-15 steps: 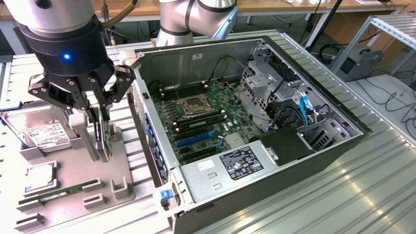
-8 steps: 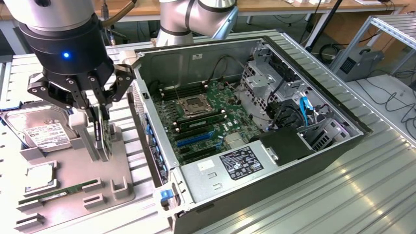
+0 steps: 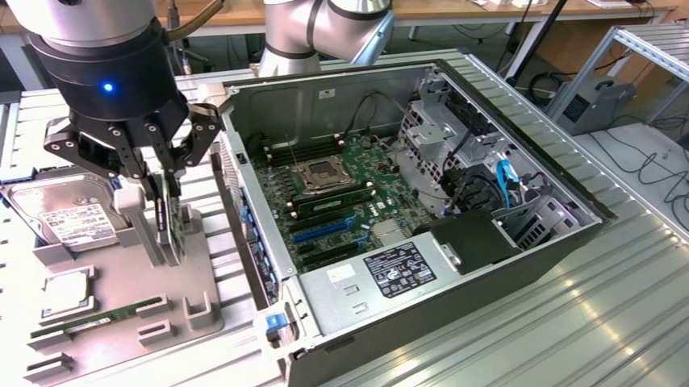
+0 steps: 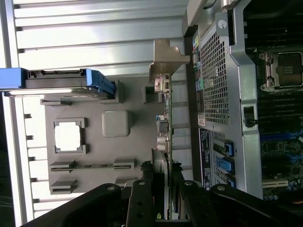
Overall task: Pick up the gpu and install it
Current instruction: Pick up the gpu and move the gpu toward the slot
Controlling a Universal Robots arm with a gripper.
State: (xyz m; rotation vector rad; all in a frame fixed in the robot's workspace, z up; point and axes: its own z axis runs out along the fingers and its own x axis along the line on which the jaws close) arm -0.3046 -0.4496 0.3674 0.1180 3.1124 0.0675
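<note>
Ribbed metal counter (image 3: 582, 322), lab desks (image 3: 453, 11) behind; hand (image 3: 161, 200) clamped on the gpu (image 3: 163, 230), upright in gray tray (image 3: 119, 278).

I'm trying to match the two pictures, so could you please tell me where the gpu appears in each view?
Exterior view: the gpu stands on edge in the grey holder, at the exterior view's left, beside the computer case.
Wrist view: the gpu is seen edge-on, at the holder's edge nearest the case.
Shared landmark: the square processor chip lying in the holder.
</note>
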